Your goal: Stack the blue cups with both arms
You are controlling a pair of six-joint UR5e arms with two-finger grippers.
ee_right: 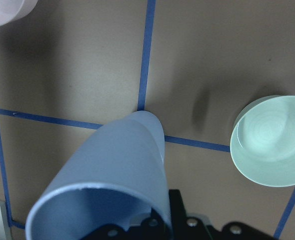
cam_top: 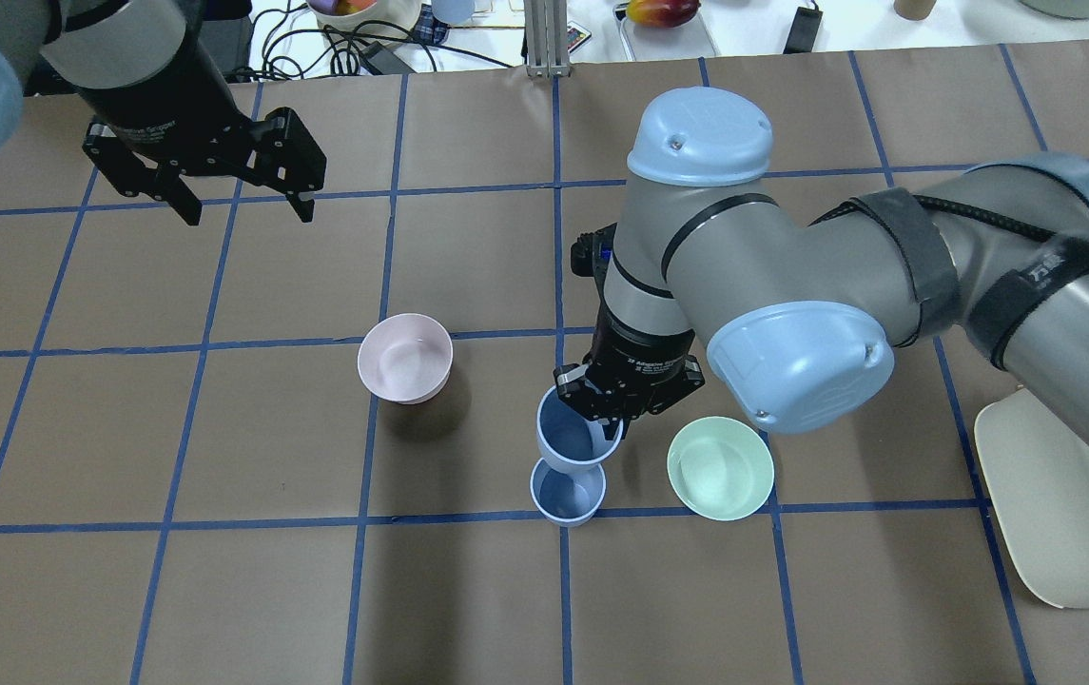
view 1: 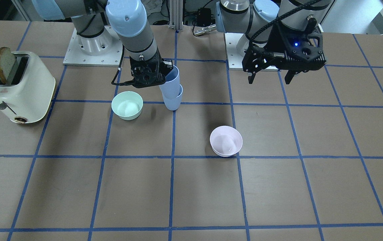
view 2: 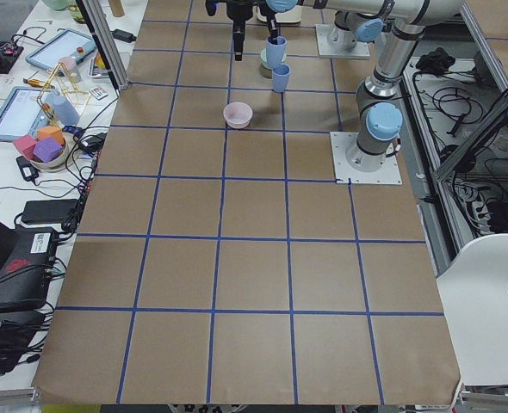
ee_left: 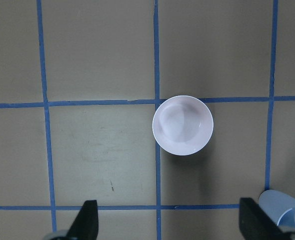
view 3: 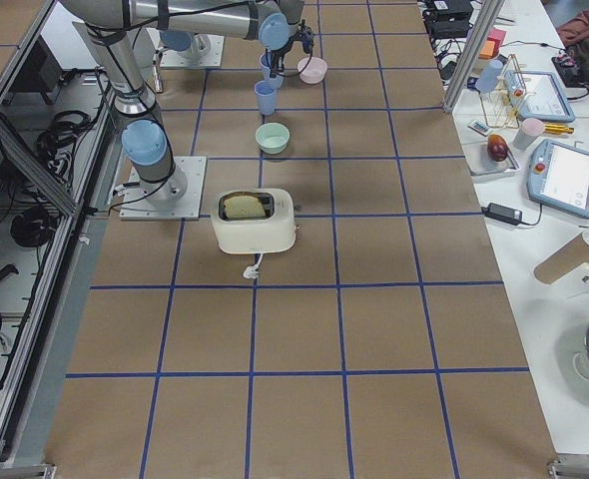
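My right gripper [cam_top: 601,414] is shut on the rim of one pale-blue cup [cam_top: 579,438] and holds it tilted, its base at the rim of the second blue cup [cam_top: 568,495], which stands upright on the table. I cannot tell if the two touch. In the front view the held cup [view 1: 172,78] sits over the standing cup [view 1: 173,99], next to the right gripper [view 1: 161,75]. The right wrist view shows the held cup [ee_right: 112,190] close up. My left gripper [cam_top: 244,205] is open and empty, raised far off above the table [view 1: 271,78].
A mint-green bowl [cam_top: 720,468] stands right beside the cups. A pale pink bowl [cam_top: 405,359] stands between the two arms and shows under the left wrist [ee_left: 182,125]. A cream toaster [view 1: 20,87] with toast [view 1: 5,65] stands on the table's right side.
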